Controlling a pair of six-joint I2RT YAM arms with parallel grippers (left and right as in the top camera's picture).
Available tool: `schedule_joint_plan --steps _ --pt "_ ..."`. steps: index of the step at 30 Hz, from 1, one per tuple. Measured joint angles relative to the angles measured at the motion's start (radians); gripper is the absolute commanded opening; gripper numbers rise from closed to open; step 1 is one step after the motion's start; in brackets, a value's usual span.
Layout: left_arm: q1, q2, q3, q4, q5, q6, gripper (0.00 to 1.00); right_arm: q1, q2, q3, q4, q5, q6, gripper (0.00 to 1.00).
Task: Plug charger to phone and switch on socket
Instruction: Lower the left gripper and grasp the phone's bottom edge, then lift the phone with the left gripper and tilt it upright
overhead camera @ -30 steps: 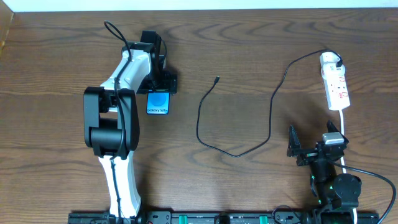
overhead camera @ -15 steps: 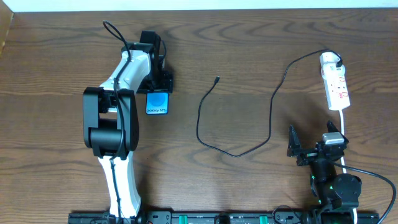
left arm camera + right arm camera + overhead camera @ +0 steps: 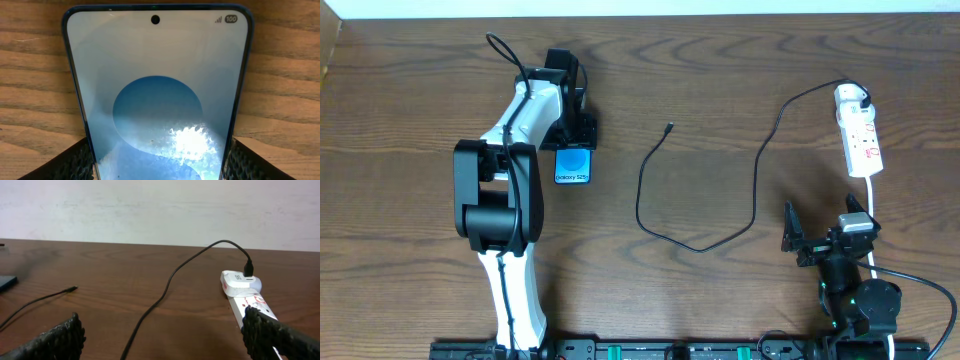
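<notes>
Glossy rectangular phone (image 3: 157, 100), grainy wood table (image 3: 720, 60)

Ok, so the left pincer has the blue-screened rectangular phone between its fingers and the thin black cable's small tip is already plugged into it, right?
Not quite. The left pincer does have the blue-screened rectangular phone between its fingers, but the thin black cable's small tip is not plugged in: the overhead view shows it lying loose on the wooden table, apart from the phone.

Overhead straight down; left wrist low, close; phone (image 3: 575, 165) shared.
</notes>
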Motion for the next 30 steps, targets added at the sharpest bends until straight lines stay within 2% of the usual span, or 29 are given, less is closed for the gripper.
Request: schedule_joint_plan --steps 8,15,25,30 --pt "0.0 -0.017 -0.004 -0.016 0.026 -0.016 0.68 0.0 0.0 0.0 0.0 0.0 0.0 0.99" --pt "0.0 -0.126 -0.007 -0.048 0.051 -0.047 0.68 0.0 0.0 0.0 0.0 0.0 0.0 0.99" --pt "0.0 -0.197 -0.008 -0.124 0.206 -0.062 0.68 0.0 0.0 0.0 0.0 0.0 0.0 0.99" --pt "0.0 -0.197 -0.008 -0.142 0.282 -0.12 0.68 0.0 0.0 0.0 0.0 0.0 0.0 0.99"
